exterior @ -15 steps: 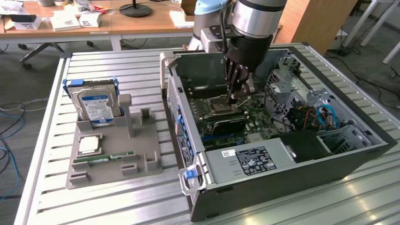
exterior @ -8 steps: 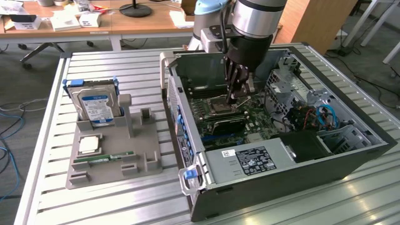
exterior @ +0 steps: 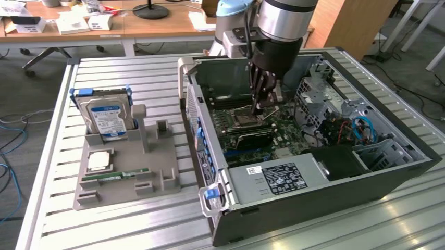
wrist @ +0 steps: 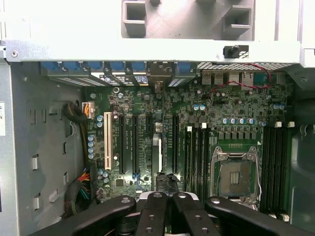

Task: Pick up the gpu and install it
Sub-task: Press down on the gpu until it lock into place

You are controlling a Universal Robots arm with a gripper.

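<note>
hand: fingers together, inside the case | gpu: dark card in the case, just under the hand; clamped or not, cannot tell | wrist view: bare CPU socket in the case | exterior view: tray beside the case on the tabletop, blue-labelled hard drive | power-supply sticker: text unreadable

A robotics lab in an office-like room is indicated: an open black desktop computer case and a grey moulded parts fixture are laid out on a slatted aluminium-profile table. A silver-and-blue robot arm is seen reaching into the case. Light wooden desks strewn with small white boxes are seen behind, and loose blue cables are trailed across the floor.
</note>
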